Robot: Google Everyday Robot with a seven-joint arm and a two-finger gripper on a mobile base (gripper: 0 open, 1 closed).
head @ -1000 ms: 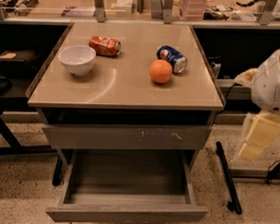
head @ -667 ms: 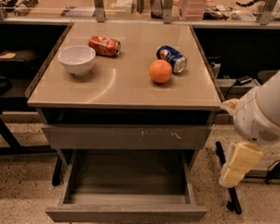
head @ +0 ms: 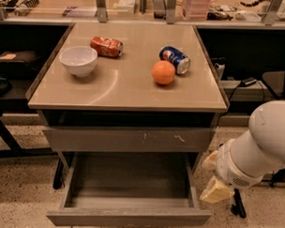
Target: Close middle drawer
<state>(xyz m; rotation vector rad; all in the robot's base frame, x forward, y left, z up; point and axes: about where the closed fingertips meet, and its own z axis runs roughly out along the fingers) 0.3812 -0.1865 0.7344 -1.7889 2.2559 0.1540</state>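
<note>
Swinging lower and leftward since the earlier frame, the gripper [head: 214,180] now hangs just beside the right side of the middle drawer [head: 129,217]; whether it is spread or pressed together we cannot tell; the drawer stands pulled well out toward the near side, its grey box bare; by our judgement the closing has not begun; the whole push inward remains.

arm [head: 268,139]: white, low at right | end effector [head: 212,178]: lower right, pointing left
</note>
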